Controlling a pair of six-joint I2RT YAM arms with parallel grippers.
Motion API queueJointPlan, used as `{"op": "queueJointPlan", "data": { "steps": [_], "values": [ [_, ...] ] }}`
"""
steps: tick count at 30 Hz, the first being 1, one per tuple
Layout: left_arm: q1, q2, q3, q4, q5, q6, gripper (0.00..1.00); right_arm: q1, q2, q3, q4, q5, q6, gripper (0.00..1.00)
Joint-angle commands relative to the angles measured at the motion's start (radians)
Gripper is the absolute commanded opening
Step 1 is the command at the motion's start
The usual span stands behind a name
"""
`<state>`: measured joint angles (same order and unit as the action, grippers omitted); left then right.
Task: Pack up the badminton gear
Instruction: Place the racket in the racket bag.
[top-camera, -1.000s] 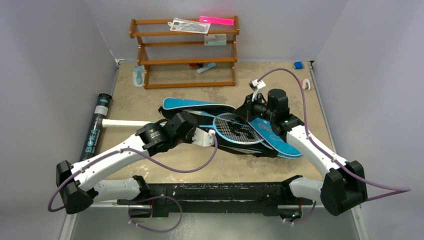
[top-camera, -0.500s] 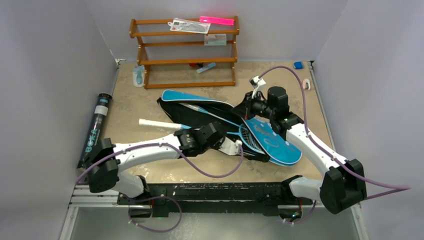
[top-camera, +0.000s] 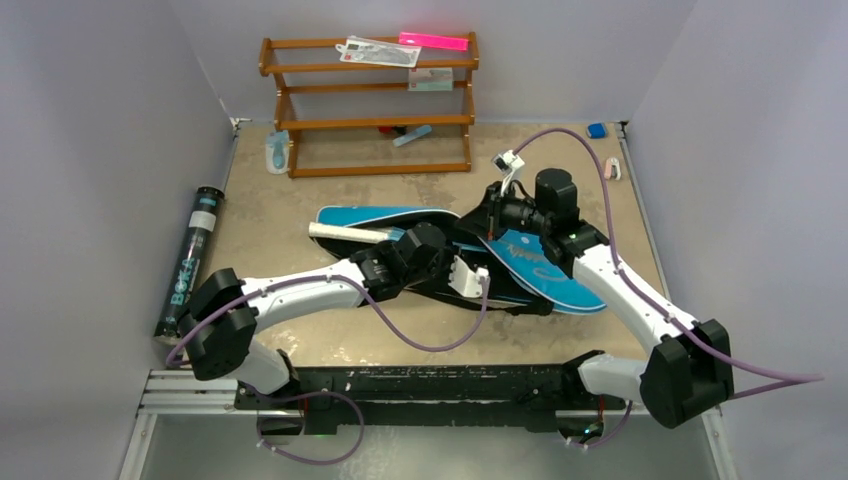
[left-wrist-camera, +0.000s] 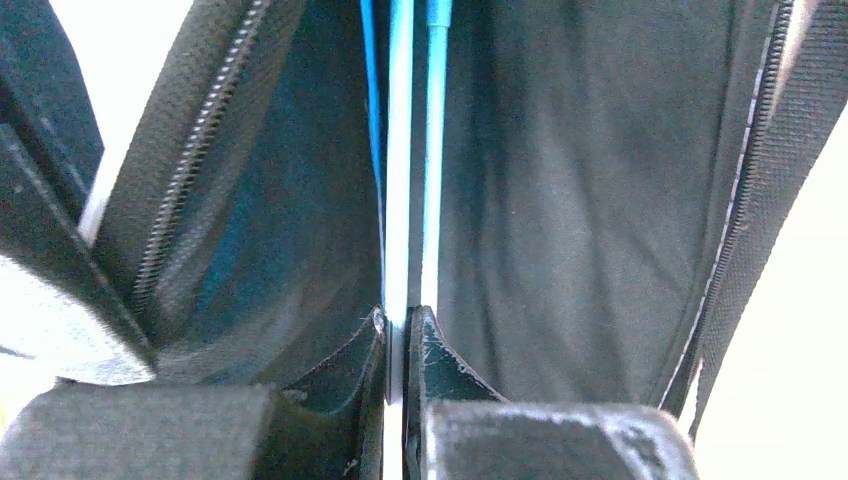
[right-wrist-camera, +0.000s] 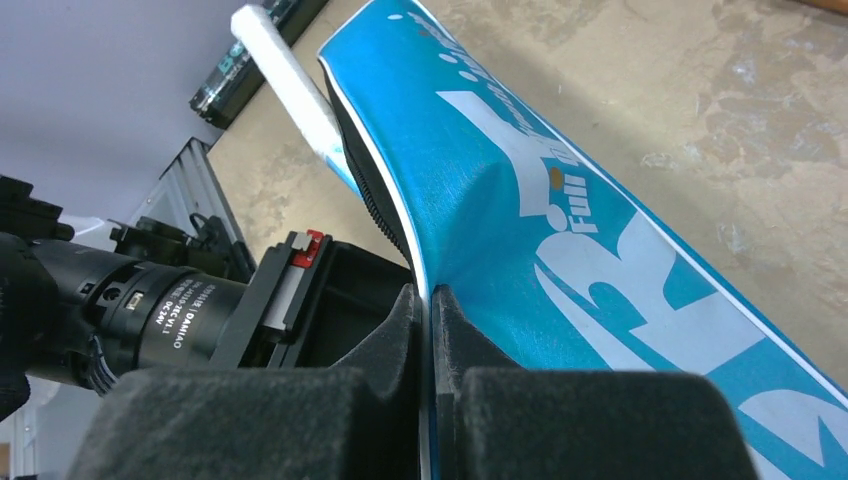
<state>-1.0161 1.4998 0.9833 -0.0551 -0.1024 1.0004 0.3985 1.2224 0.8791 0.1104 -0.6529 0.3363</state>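
The blue racket-shaped fabric bag (top-camera: 372, 214) lies across the middle of the tan mottled surface (top-camera: 520, 340), its zip open and its lettered top flap (right-wrist-camera: 600, 260) raised at the right. My right gripper (right-wrist-camera: 428, 312) is pressed together on the edge of that flap, pinching it. Inside the dark lining, my left gripper (left-wrist-camera: 403, 338) is clamped on the thin shaft of a light-blue-framed racket (left-wrist-camera: 400, 180), which runs straight away from the fingers into the bag. A second blue strip lies just beside it, and I cannot tell whether it is another frame. A white wrapped handle (top-camera: 348, 232) pokes out of the bag to the left. A long black tube (top-camera: 189, 262) lies along the left edge of the surface, well apart from the bag. A brown wooden rack (top-camera: 370, 122) stands at the far edge, against the pale grey-lilac walls (top-camera: 110, 120) that close in three sides.
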Motion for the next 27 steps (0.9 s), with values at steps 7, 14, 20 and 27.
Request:
{"op": "queueJointPlan", "data": {
  "steps": [7, 14, 20, 27],
  "values": [
    [-0.036, 0.064, 0.059, 0.121, 0.107, -0.085, 0.0, 0.007, -0.004, 0.1, 0.06, -0.019, 0.054, 0.0],
    [-0.085, 0.066, -0.002, 0.228, 0.056, -0.142, 0.0, 0.007, 0.016, 0.085, 0.096, -0.004, 0.087, 0.0],
    [-0.019, 0.088, -0.029, 0.35, 0.259, -0.118, 0.0, 0.007, 0.003, 0.065, 0.11, -0.085, 0.116, 0.0],
    [0.042, 0.154, -0.043, 0.459, 0.399, -0.124, 0.0, 0.008, -0.013, 0.044, 0.138, -0.113, 0.174, 0.0]
  ]
}}
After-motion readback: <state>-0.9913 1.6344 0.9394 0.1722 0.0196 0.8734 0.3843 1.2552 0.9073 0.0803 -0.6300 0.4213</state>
